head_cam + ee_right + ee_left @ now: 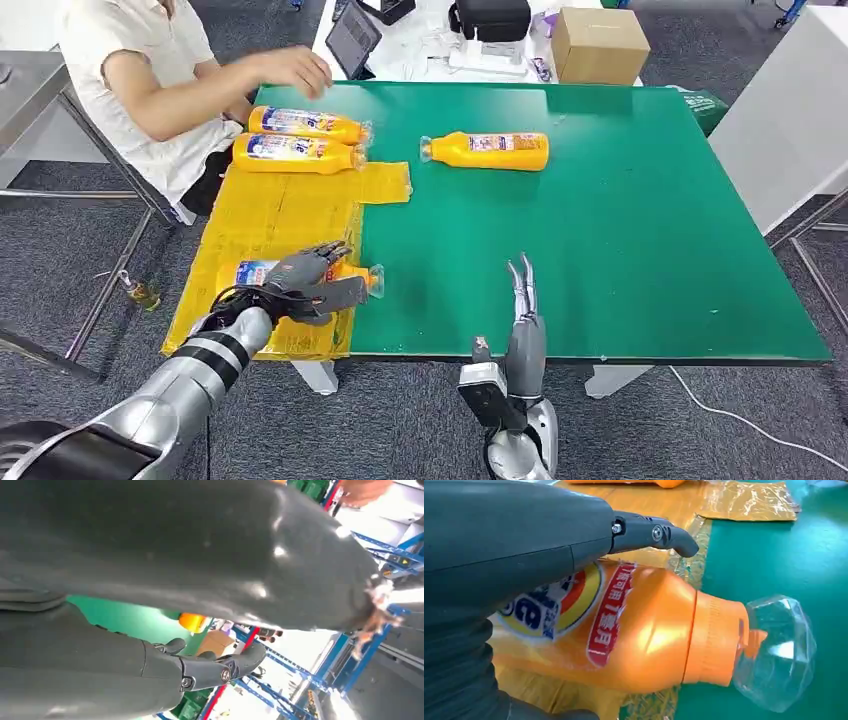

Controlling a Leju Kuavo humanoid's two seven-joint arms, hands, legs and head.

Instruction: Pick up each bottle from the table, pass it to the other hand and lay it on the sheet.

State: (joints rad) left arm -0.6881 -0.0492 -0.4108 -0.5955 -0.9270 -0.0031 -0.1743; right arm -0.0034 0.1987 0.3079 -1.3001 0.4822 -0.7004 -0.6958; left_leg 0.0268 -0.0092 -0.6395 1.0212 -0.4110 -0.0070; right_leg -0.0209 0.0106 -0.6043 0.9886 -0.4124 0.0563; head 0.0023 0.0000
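Person: a seated person (150, 70) at the tabletop's far left corner reaches a hand (295, 70) over the far edge, close to the two far bottles; whether to set out or adjust them, I cannot tell.
Sheet: the yellow sheet (290, 205) runs down the left edge of the green tabletop (620, 230), from about mid-depth to the near edge, as the laying-down area.
Far bottles: two orange bottles (305, 123) (297, 153) lie side by side at the sheet's far end, caps toward the tabletop's middle; the nearer one seems to rest on the sheet and so looks delivered.
Left hand: the left hand (305, 280) is draped over a third orange bottle (639, 630) at the sheet's near end, by the near left corner; its fingers (654, 532) arch over the label, so it reads as holding or just setting the bottle down. The bottle lies flat with its clear cap (774, 650) out over the green.
Lone bottle: a fourth bottle (490, 150) lies on bare green toward the far edge, well apart from the sheet, probably the next pickup.
Right hand: the right hand (523, 290) stands at the near edge, fingers straight, close together and empty, likely free after the handover.
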